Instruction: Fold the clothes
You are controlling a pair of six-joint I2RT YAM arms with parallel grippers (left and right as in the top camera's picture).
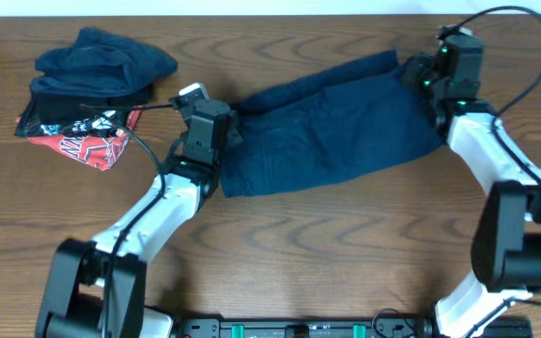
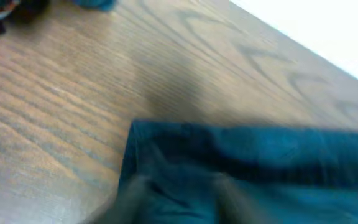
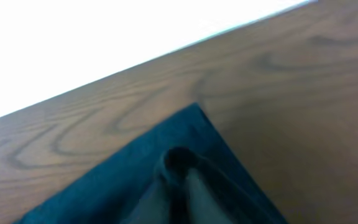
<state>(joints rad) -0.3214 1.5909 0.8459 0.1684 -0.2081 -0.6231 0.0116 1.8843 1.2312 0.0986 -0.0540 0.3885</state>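
Lying on the wood table [image 1: 346, 244], the clothes [image 1: 336, 127] are one dark navy piece, spread in a long slanted band from centre-left up toward the far right, mostly flat with soft wrinkles and a doubled-over near-left part. Left fingers [image 1: 230, 127] sit at the left end of the clothes, right at the cloth edge. In the left wrist view that edge shows as a squared corner of navy cloth [image 2: 247, 165] on bare wood. The fingers [image 2: 134, 198] are only dark blurs low in the picture over the cloth, so I cannot tell whether they are wide, narrow or gripping. Right fingers [image 1: 409, 75] are at the far-right top corner of the clothes. In the right wrist view they [image 3: 188, 196] look narrow, drawn together above a small raised pucker of the cloth [image 3: 135, 180], and they are not holding that corner, though the view is blurred. The pointed corner tip lies flat on the table just past the pucker. A separate heap sits at the far left of the table, well apart from the clothes: a crumpled dark blue garment [image 1: 101, 61] on top, touching a red and black printed piece [image 1: 87, 141] beneath it. A black cable [image 1: 529, 42] loops above the right arm.
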